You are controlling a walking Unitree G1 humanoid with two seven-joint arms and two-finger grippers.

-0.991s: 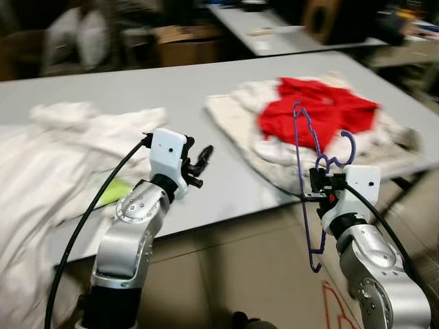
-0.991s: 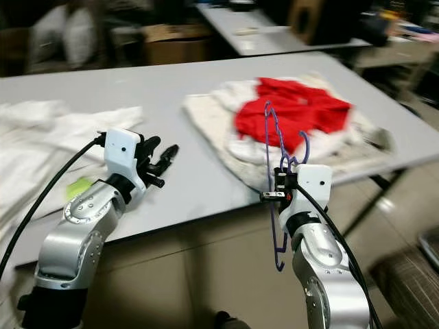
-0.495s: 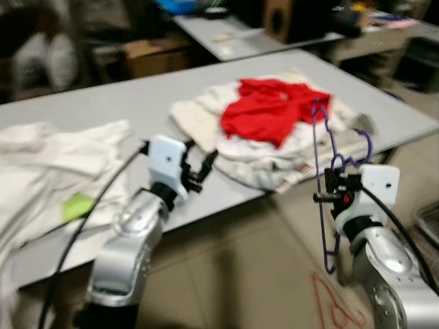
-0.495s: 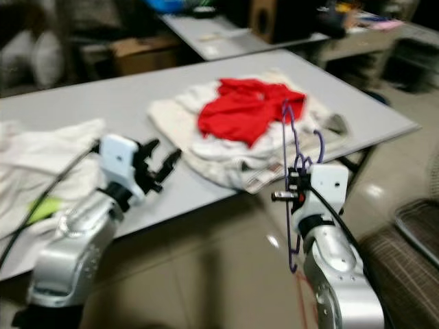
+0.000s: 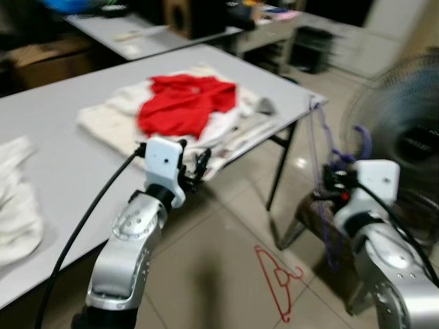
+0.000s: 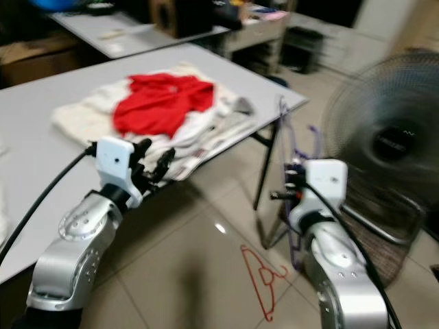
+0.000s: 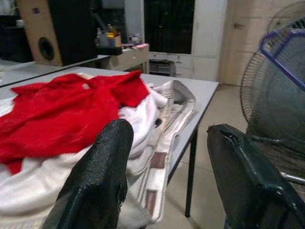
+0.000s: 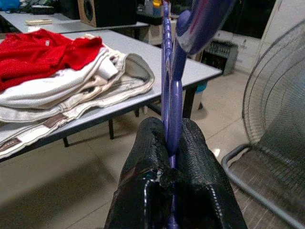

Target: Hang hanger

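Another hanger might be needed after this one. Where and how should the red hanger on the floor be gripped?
The red hanger lies flat on the tiles, so come from straight above and pinch one thin straight side bar, jaws across the wire. The hook end looks too small and curved to hold firmly.

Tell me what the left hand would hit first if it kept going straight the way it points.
Probably the heap of white and red clothes on the grey table: the open left hand points straight at it, though depth is unclear.

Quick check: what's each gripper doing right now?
Left gripper: open, holding nothing.
Right gripper: shut on the thin purple plastic hanger.
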